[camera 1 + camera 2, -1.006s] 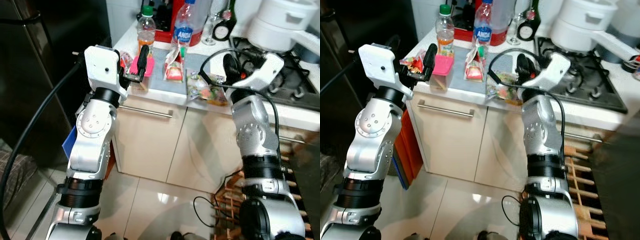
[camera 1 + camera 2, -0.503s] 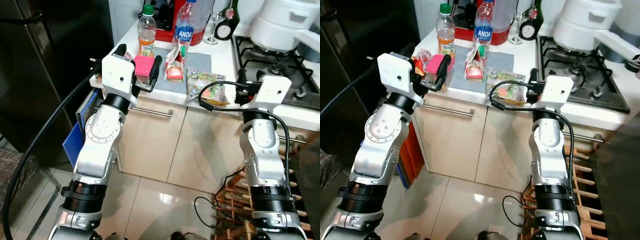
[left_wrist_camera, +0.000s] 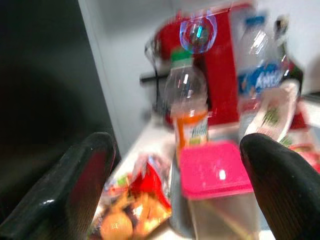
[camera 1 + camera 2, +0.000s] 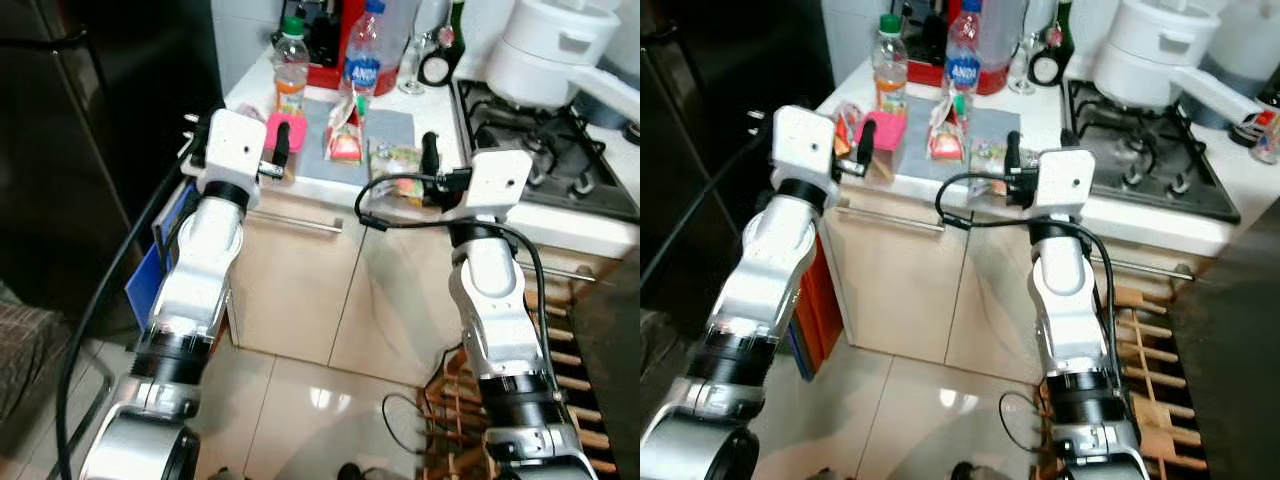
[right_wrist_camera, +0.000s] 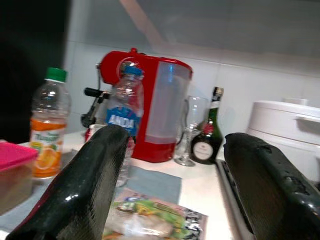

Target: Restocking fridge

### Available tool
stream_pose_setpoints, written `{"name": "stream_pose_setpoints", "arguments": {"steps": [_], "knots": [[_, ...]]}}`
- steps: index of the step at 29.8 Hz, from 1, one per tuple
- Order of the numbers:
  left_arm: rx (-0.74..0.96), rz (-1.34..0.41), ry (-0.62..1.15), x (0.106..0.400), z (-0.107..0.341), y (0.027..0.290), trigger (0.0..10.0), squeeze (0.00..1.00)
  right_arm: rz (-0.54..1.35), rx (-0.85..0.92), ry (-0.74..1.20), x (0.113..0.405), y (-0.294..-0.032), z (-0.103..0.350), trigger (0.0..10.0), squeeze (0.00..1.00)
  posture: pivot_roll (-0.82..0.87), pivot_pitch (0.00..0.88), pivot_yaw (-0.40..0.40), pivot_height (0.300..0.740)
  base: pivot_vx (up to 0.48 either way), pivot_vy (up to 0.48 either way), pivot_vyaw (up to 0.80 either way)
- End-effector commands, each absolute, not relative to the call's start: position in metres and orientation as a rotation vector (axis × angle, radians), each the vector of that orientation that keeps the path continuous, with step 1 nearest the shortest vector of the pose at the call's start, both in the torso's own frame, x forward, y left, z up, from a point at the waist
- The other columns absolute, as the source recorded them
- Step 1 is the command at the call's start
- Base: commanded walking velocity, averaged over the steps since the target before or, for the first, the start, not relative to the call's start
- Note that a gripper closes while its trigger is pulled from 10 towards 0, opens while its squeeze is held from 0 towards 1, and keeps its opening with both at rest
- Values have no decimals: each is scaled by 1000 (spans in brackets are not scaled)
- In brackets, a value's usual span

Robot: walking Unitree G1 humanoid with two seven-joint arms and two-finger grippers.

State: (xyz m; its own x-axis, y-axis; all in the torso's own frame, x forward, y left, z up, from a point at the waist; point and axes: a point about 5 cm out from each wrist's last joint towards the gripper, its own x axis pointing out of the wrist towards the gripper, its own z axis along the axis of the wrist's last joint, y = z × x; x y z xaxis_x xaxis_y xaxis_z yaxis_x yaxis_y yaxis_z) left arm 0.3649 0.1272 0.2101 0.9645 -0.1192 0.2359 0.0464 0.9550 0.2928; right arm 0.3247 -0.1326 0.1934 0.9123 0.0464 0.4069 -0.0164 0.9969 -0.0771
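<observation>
Both silver arms are raised toward the white counter (image 4: 440, 122) that runs across the upper half of the head views, above cream cabinet doors (image 4: 300, 275) with a long bar handle. The left gripper (image 3: 182, 192) sits at the counter's left edge, in the upper left of the frame, its two black fingers (image 3: 82, 185) spread wide with nothing between them; its wrist view, blurred, looks past them at a pink-lidded container (image 3: 214, 172) standing close in front, a crinkled red and orange snack packet (image 3: 137, 200) beside it, and an orange juice bottle (image 3: 187, 112) with a green cap just behind. The right gripper (image 5: 172, 185) is at the counter's front edge near the middle of the frame, its fingers (image 5: 80, 185) also wide apart and empty, held well above the counter near a clear bag of mixed vegetables (image 5: 155, 217) that lies flat on a grey mat (image 4: 395, 125). Another upright food pouch (image 4: 345, 135) stands on that mat between the pink container and the vegetable bag. At the back of the counter stand a blue-labelled water bottle (image 5: 122, 117), a red kettle-like appliance (image 5: 150, 107), a stemmed glass (image 5: 192, 127) and a dark bottle (image 5: 206, 135). To the upper right is a gas hob (image 4: 540, 150) with a white pot (image 4: 550, 50) on it. What looks like the dark fridge (image 4: 90, 150) fills the left side, beside the left arm.
</observation>
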Motion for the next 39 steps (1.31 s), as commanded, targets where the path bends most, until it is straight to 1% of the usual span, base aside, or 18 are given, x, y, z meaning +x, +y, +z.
{"name": "stream_pose_setpoints", "arguments": {"steps": [1,11,18,19,23,27,28,30,31,32,33,35,39], "knots": [[260,-91,-256,370,213,123,10000,0,25,-83,-423,325,-136,194,10000,0,-11,0,-80,740,0,0,0],[244,-107,-284,378,218,118,10000,0,24,-94,-415,322,-137,190,10000,0,-36,0,-68,740,0,0,0],[206,-165,-341,377,226,105,10000,0,23,-98,-413,322,-138,190,10000,0,-44,0,-63,740,0,0,0],[207,-183,-357,375,227,101,10000,1000,22,-100,-413,322,-138,190,10000,0,-44,0,-63,740,0,0,0],[213,-216,-344,374,222,92,10000,1000,14,-101,-415,322,-139,190,10000,0,-43,0,-63,740,0,0,0],[201,-217,-325,375,219,91,10000,1000,-4,-95,-411,322,-141,188,10000,0,-42,0,-64,740,0,0,0],[196,-202,-294,377,214,94,10000,1000,-17,-14,-370,323,-144,183,10000,0,-40,0,-64,740,0,0,0],[196,-196,-287,378,213,95,10000,1000,-17,21,-354,323,-144,181,10000,0,-40,0,-64,740,0,0,0],[187,-193,-275,379,211,96,10000,0,1,87,-317,323,-145,176,10000,0,-36,0,-66,740,0,0,0],[187,-193,-275,379,211,96,10000,0,1,87,-317,323,-145,176,10000,0,-36,0,-66,740,0,0,0],[176,-190,-262,379,209,97,10000,0,23,135,-285,322,-146,172,10000,0,-35,0,-67,740,0,0,0],[166,-190,-251,380,208,98,10000,0,39,168,-261,321,-147,168,10000,0,-36,0,-67,740,0,0,0],[143,-188,-233,381,207,99,10000,0,107,178,-189,301,-151,151,10000,0,-51,0,-68,740,0,0,0]]}}
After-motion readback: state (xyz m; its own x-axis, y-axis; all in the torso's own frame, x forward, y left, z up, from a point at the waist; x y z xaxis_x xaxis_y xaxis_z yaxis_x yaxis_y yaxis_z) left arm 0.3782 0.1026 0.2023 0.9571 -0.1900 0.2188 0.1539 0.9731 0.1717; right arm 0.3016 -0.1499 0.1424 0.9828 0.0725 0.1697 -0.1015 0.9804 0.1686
